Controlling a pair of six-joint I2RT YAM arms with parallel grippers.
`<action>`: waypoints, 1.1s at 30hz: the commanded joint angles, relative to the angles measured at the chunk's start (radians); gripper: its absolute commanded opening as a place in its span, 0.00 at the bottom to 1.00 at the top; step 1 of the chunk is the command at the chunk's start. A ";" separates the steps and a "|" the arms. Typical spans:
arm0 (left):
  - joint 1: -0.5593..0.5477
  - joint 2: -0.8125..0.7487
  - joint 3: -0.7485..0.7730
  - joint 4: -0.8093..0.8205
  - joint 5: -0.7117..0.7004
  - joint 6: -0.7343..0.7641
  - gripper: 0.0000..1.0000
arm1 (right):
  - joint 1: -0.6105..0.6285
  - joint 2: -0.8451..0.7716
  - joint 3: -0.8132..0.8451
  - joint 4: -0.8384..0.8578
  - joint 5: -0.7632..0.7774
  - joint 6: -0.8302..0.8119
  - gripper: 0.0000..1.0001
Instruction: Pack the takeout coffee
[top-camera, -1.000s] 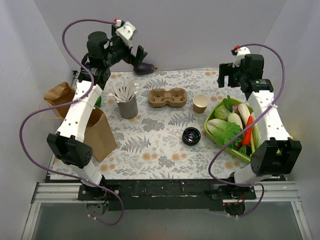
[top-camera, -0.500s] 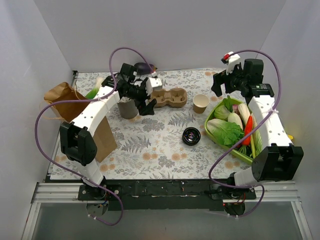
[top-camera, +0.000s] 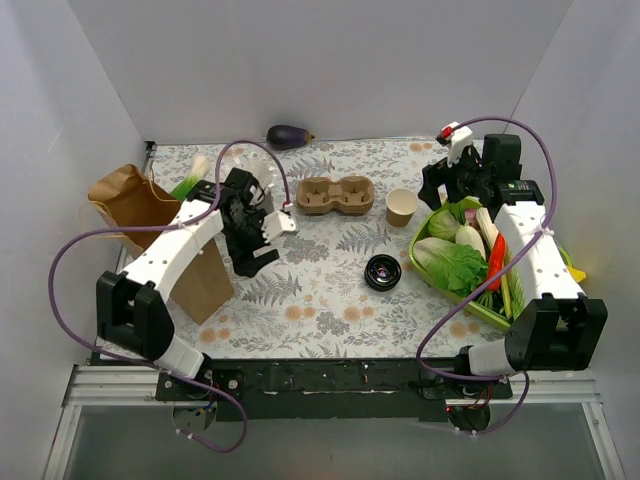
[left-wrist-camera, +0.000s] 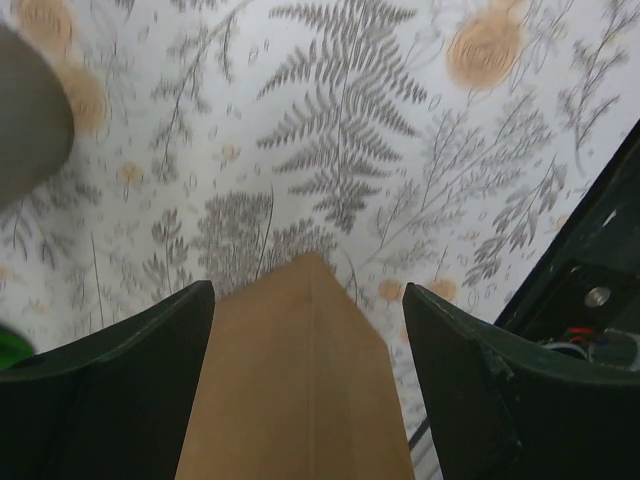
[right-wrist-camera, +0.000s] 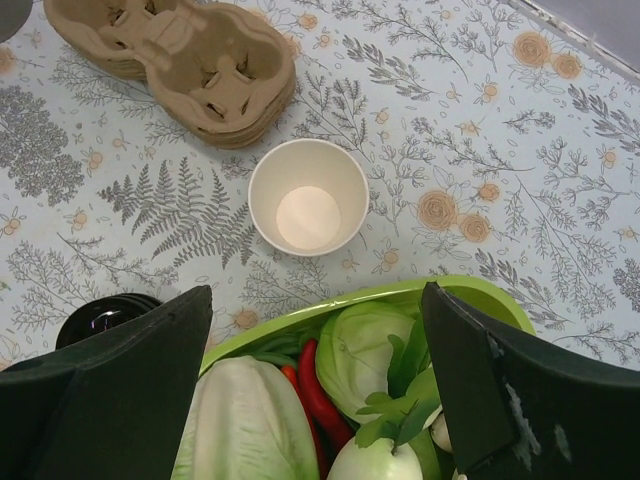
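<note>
The takeout coffee cup (top-camera: 401, 207) is a small tan paper cup, pale inside, standing upright right of the brown two-well carrier (top-camera: 335, 195). In the right wrist view the cup (right-wrist-camera: 308, 197) sits just beyond my open, empty right gripper (right-wrist-camera: 318, 292), which hovers over the edge of the green basket (right-wrist-camera: 300, 335); the carrier (right-wrist-camera: 180, 55) is at the top left. My right gripper (top-camera: 440, 185) is a little right of the cup. My left gripper (top-camera: 250, 258) is open by the brown paper bag (top-camera: 200, 280); the bag's edge (left-wrist-camera: 300, 390) lies between its jaws, apart from both.
The green basket (top-camera: 416, 245) of vegetables fills the right side. A black round object (top-camera: 383, 271) lies in the middle. An eggplant (top-camera: 287, 135) lies at the back. A grey cup (left-wrist-camera: 30, 110) shows blurred in the left wrist view; my left arm hides it from above.
My left arm has swung from the back left corner forward and down to the paper bag. My right gripper has shifted slightly left towards the cup.
</note>
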 joint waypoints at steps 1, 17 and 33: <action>0.062 -0.145 -0.067 -0.050 -0.205 0.047 0.76 | 0.000 0.002 0.004 0.043 -0.036 -0.020 0.92; 0.142 -0.285 -0.161 0.002 -0.001 -0.015 0.79 | 0.075 0.169 0.100 -0.115 -0.097 -0.283 0.82; 0.102 -0.199 -0.205 0.306 0.374 -0.333 0.84 | 0.230 0.344 0.154 -0.087 0.112 -0.354 0.54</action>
